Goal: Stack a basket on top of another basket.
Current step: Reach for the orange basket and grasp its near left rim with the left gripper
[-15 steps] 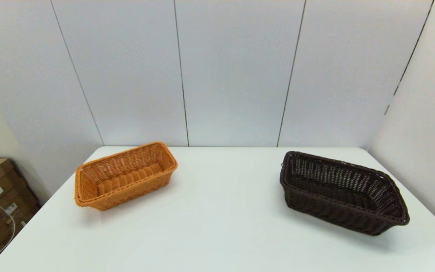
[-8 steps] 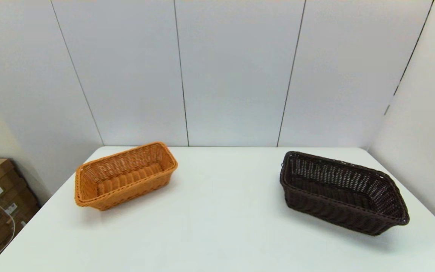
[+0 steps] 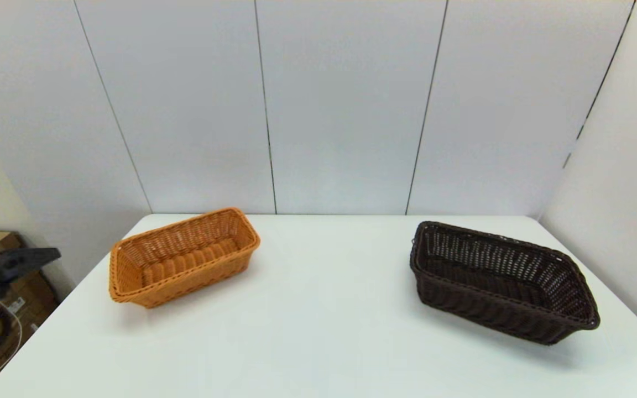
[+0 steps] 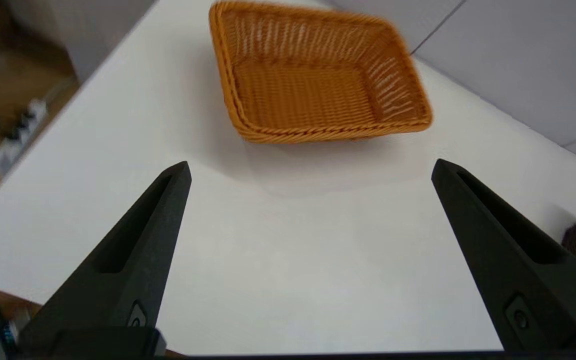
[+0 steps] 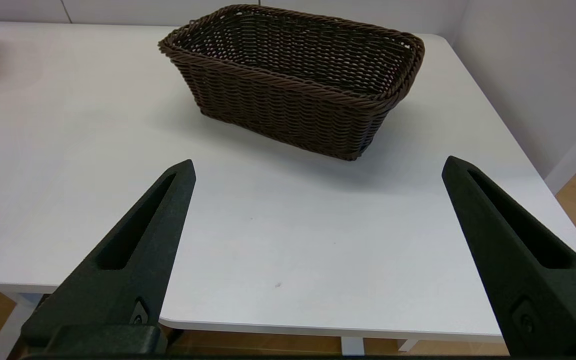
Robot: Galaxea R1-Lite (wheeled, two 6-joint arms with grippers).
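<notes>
Dark brown rectangular wicker basket well apart from orange-tan rectangular wicker basket on white desk, unstacked; left tool, right tool both spread wide, empty, ready for grasp

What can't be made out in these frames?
- Right gripper: out of the head view, parked at the near table edge.
- Left gripper: head view cuts it off at the picture's left edge.
- Dark basket: left wrist view crops it.
- Orange basket: right wrist view crops it.

Dark brown basket; orange-tan basket; white table.
</notes>
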